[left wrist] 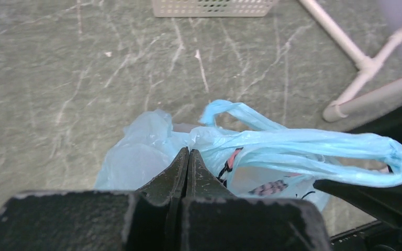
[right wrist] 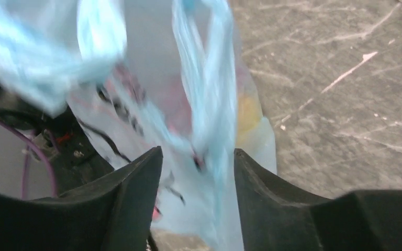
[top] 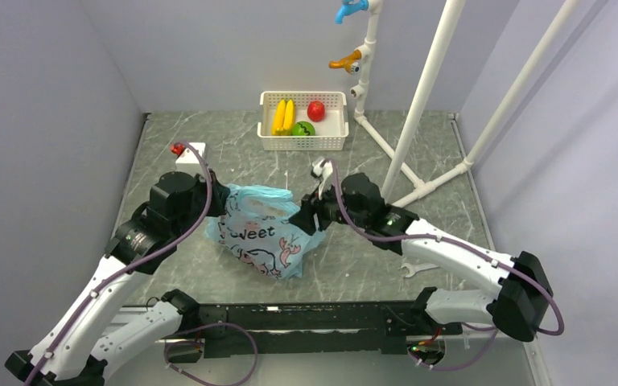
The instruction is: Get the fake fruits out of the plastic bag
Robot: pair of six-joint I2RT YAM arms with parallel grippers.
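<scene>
The light-blue plastic bag (top: 267, 233), printed "Sweet", sits mid-table between both grippers. My left gripper (top: 224, 211) is shut, its tips pinching the bag's bunched film at the left side (left wrist: 188, 152); the bag (left wrist: 272, 146) stretches rightwards, with its loop handles pulled that way. My right gripper (top: 311, 215) is open, its fingers on either side of the bag's handle strip (right wrist: 198, 157). An orange-yellow fruit (right wrist: 247, 115) shows through the film, and a reddish shape beside it. The other fruits are hidden inside. A red round fruit (top: 315, 110) lies in the white basket (top: 267, 129).
The basket at the back also holds two yellow bananas (top: 283, 117) and a green round fruit (top: 304, 128). A white pipe frame (top: 426, 88) stands at the back right. A white box with a red button (top: 189, 151) sits at the back left. A small white piece (top: 414, 268) lies near the right arm.
</scene>
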